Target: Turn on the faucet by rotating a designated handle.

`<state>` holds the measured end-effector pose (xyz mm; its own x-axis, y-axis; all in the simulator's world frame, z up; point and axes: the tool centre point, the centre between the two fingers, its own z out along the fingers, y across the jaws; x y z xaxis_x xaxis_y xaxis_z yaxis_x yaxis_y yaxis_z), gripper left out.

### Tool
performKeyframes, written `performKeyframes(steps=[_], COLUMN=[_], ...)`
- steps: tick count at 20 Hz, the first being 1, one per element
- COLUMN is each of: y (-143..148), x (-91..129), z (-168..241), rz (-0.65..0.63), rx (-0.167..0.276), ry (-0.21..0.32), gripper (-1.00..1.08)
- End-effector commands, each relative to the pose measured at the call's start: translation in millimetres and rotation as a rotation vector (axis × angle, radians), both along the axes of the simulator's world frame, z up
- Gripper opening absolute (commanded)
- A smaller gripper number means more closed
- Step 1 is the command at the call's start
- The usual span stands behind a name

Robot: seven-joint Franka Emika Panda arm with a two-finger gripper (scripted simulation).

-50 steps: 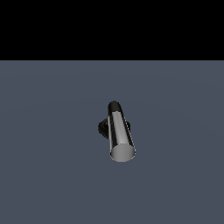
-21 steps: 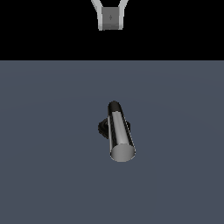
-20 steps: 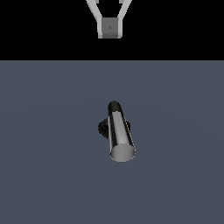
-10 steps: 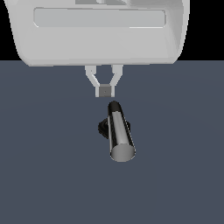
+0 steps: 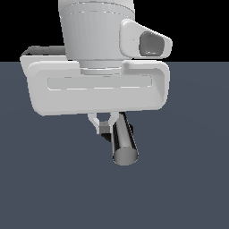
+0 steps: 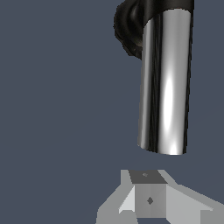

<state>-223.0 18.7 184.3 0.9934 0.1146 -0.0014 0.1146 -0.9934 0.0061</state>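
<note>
The faucet's handle is a shiny silver bar with a flat round end, lying on the dark grey ground and pointing toward the exterior camera. In the wrist view the handle joins a black elbow and a black ridged base. My gripper hangs below the big white hand, at the exterior view's left of the handle, near its far end. Its fingers meet in a V and look shut with nothing between them. In the wrist view the gripper sits just off the handle's free end. Contact cannot be told.
The white hand and wrist fill the upper middle of the exterior view and hide most of the faucet's black parts. A flat dark grey surface lies all around the faucet, with a black background above it.
The hand has come down from the top of the exterior view and now looms large. Its shut fingertips have dropped to beside the handle. The handle has not visibly turned.
</note>
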Motion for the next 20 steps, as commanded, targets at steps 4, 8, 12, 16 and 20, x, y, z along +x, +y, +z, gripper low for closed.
performKeyframes(steps=[4, 8, 12, 16, 20], y=[4, 7, 9, 10, 11], x=[4, 6, 9, 10, 11], z=[-34, -54, -68, -77, -82], rz=[0.015, 0.023, 0.030, 0.034, 0.036], rx=[0.003, 0.004, 0.005, 0.006, 0.006], ry=[-0.001, -0.001, -0.001, -0.001, -0.001], gripper=[-1.00, -1.00, -1.00, -1.00, -1.00])
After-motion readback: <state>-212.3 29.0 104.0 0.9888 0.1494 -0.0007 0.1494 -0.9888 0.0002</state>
